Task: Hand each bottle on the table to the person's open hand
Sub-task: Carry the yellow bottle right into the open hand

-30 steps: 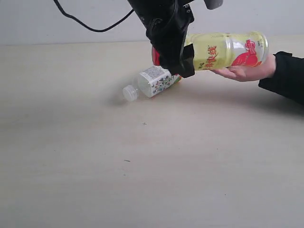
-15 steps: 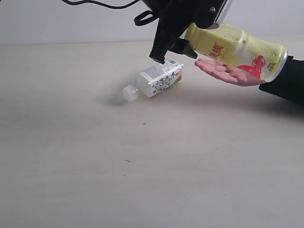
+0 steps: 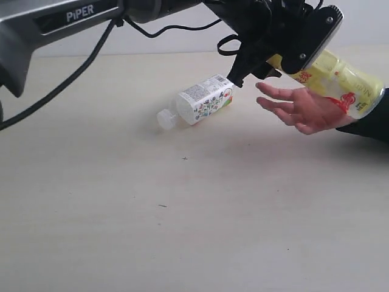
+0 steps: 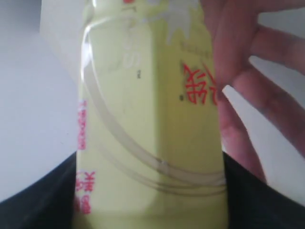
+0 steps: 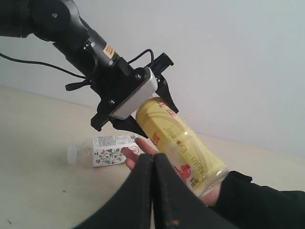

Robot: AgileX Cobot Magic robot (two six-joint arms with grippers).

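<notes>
My left gripper (image 3: 275,61) reaches across to the right and is shut on the neck end of the yellow bottle (image 3: 343,82), which slants down with its base at the wrist of the person's open hand (image 3: 304,111). The left wrist view is filled by the yellow bottle (image 4: 152,119) with the hand (image 4: 252,100) beside it. The squarish bottle with a white printed label (image 3: 203,103) lies on its side on the table (image 3: 182,213). My right gripper (image 5: 153,160) is shut and empty, held still well back from the hand (image 5: 136,153). The other two bottles are out of view.
A black cable (image 3: 73,79) hangs from the left arm over the table's far left. A pale wall (image 5: 228,57) stands behind the table. The person's black sleeve (image 3: 374,121) enters from the right edge.
The left arm has swung further right and turned, carrying the yellow bottle so that it slants down along the person's hand. The hand's fingers have lifted and spread. The squarish bottle has not moved.
</notes>
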